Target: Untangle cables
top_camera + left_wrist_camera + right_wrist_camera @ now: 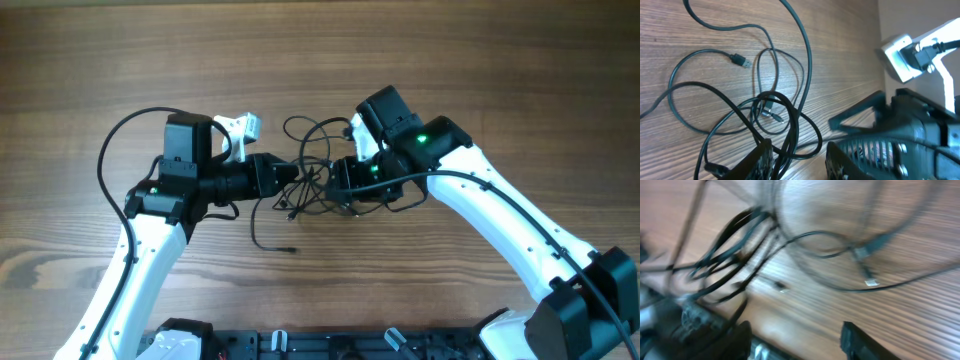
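My left jaws stood released, their two fingers (pixel 759 162) parted with bare wood showing in the gap. A few strands of the cables (pixel 808 55) ran down through that gap, close against the finger on the 9 o'clock side of the left wrist view. I could not tell whether they touched it. My right jaws were released too, their fingers (pixel 860 342) wide apart with nothing between them, though that view was blurred. In it, dark strands bunched just beyond the finger at 9 o'clock.

From overhead, my two sets of jaws faced each other across the middle of the wooden surface (pixel 100 60). The left jaws were at 9 o'clock of the tangle and the right at 3 o'clock, both at its edges. The cables lay between them as a loose knot of thin dark loops. One loop bulged toward 12 o'clock. One strand trailed toward 6 o'clock and finished in a tail end (pixel 291 249) lying alone on the wood.

In the left wrist view a flat USB plug (pixel 740 61) lay free toward 11 o'clock. A smaller plug (pixel 773 116) sat inside the crossing loops.
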Motion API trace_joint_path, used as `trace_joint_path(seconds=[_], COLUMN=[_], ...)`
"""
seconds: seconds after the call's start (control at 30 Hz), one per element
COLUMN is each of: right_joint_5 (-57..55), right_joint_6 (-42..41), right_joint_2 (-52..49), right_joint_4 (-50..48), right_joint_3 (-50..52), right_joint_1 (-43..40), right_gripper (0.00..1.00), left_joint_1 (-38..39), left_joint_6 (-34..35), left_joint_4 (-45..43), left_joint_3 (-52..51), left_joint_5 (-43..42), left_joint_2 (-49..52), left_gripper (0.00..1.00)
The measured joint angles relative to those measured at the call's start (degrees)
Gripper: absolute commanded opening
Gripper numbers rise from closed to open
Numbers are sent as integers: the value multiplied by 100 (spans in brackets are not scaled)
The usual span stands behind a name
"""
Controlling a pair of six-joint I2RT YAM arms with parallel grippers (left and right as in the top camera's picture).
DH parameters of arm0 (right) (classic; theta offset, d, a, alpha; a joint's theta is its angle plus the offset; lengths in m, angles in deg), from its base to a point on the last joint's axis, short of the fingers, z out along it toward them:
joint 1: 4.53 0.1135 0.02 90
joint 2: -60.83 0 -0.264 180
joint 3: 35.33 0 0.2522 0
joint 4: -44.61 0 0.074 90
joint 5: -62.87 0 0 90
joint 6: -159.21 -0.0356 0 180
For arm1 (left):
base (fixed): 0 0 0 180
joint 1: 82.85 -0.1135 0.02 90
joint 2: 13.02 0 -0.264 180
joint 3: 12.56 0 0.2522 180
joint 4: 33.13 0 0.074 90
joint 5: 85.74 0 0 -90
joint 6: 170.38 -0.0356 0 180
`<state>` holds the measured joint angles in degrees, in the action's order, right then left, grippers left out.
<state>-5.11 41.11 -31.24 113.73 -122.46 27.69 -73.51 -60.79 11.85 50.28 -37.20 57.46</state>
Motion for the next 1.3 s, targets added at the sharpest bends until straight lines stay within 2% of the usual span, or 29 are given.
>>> trace_joint_path(seconds=[0.13,0.17,0.3,0.5,0.67,0.77,0.97,1.03,1.1,1.3], right_joint_5=[-1134,-1458,-1862,-693,820,1246,1416,1386,1285,933], right_joint_6=[-597,-793,-1113,-1110,-931,-914,-909,-905,-800,-765], right_joint_2=[0,0,0,0,0,0,0,0,-9,-31], right_joint_4=[85,76,-579,-1399,-1547,-1510,-1248,-1182,-953,-824], right_joint_3=[-2,-2,-4,-17,-20,-26,-72,-81,-83,-13], right_joint_1=[0,-2,-2,-2,0,-50,-131,-131,-50,166], right_gripper=[59,62,65,65,65,65,64,61,57,57], left_joint_1=[0,2,0,2,0,0,7,7,7,7], left_joint_6=[-7,-20,-39,-459,-590,-647,-693,-693,-691,-684], left_joint_4=[229,306,361,210,50,-92,-260,-264,-474,-931], left_joint_3=[0,0,0,0,0,-20,-92,-96,-96,-98], left_joint_5=[225,304,376,-378,-629,-813,-1093,-1123,-1139,-1241], left_joint_2=[0,0,0,0,0,0,0,0,0,0], left_gripper=[34,34,34,33,31,29,25,25,25,25])
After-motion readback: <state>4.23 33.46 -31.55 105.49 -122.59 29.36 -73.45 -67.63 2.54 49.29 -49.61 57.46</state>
